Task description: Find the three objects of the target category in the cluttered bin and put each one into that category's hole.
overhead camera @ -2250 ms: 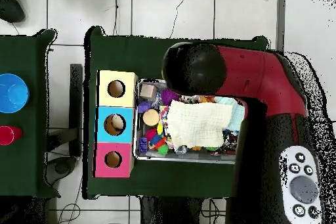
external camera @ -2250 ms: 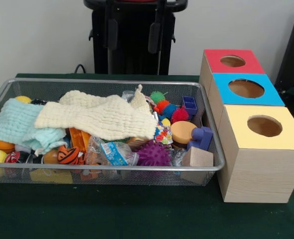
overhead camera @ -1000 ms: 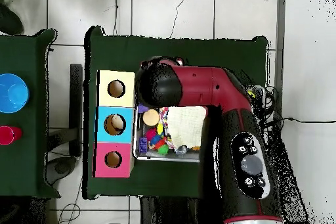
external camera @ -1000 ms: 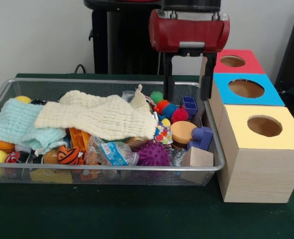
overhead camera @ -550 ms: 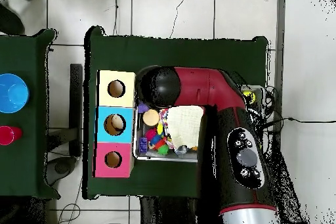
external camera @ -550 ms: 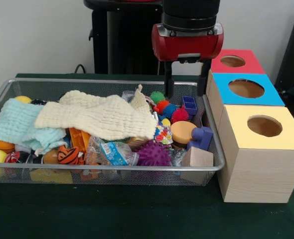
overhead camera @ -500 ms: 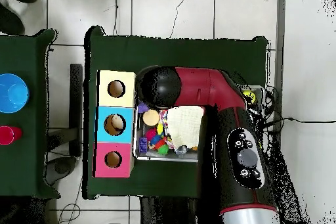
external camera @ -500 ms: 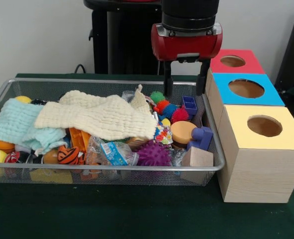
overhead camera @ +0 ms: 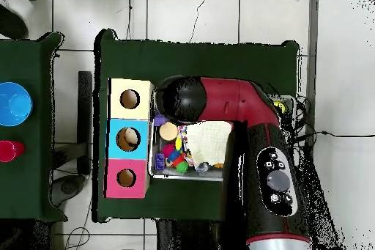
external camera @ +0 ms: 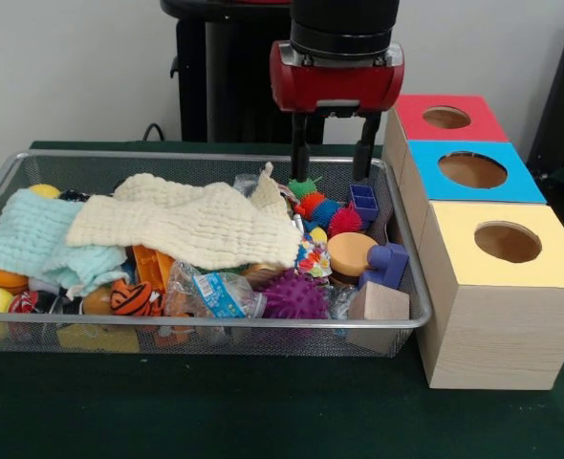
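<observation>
The wire-mesh bin [external camera: 215, 324] lies along the table, full of clutter. One whitish confetti-patched lump [external camera: 311, 256] shows at the right edge of the cream cloth; I see no other such lump, the cloths hide much. My gripper [external camera: 331, 174] hangs open and empty over the bin's far right part, just above the small spiky balls [external camera: 313, 203]. The yellow-topped box's hole [external camera: 508, 242] is at the near right, beside the bin; it also shows in the overhead view [overhead camera: 130, 99]. There the arm [overhead camera: 220, 104] covers the gripper.
A cream cloth [external camera: 191, 225] and a pale green cloth [external camera: 29, 239] cover the bin's left and middle. A clear wrapper [external camera: 215, 292], purple spiky ball [external camera: 294, 296], blue block [external camera: 389, 263] and wooden block [external camera: 378, 302] lie near. Blue-topped [external camera: 473, 170] and red-topped [external camera: 446, 117] boxes stand behind the yellow one.
The arm came down into view over the bin's far right. In the last half second the open gripper has shifted left and slightly up. Nothing in the bin has moved.
</observation>
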You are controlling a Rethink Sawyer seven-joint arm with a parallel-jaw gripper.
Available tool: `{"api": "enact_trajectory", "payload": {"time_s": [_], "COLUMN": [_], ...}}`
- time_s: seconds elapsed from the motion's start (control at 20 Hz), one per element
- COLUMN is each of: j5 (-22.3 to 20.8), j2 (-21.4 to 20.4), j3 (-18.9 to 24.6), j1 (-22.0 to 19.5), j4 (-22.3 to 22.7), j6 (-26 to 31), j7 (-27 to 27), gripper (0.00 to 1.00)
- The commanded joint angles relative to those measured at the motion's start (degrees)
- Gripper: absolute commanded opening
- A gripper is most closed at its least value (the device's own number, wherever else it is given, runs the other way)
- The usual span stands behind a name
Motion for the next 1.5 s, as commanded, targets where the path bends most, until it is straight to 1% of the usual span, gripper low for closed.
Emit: {"api": "enact_trajectory", "payload": {"time_s": [0.05,0.1,0.3,0.4,0.55,0.7,0.9,1.05,1.2,1.35,1.5], "j5": [1.0,0.5,-2.3,-2.8,-2.2,-2.3,-3.1,-3.2,-1.9,-1.3,-0.9], "j2": [1.0,0.8,0.2,0.2,0.6,-0.7,-1.4,-1.3,-0.1,0.2,1.6], "j3": [-2.0,-2.3,-3.1,-3.2,-2.1,-2.6,-2.6,-1.6,0.3,1.0,2.2], "j1": [0.6,0.8,0.7,0.6,-0.2,0.2,0.1,-0.6,-2.0,-2.5,-3.6], "j4": [-1.7,-2.8,-5.9,-6.6,-5.6,-3.6,-3.4,-2.4,-1.7,-1.0,-0.2], "j6": [7.9,9.0,7.3,6.1,1.3,-3.5,-6.9,-10.8,-11.6,-12.2,-12.3], "j7": [9.1,8.4,4.8,3.9,3.3,5.1,4.8,3.9,2.1,1.3,0.1], "gripper": [1.00,1.00,1.00,1.00,1.00,1.00,1.00,1.00,1.00,1.00,1.00]}}
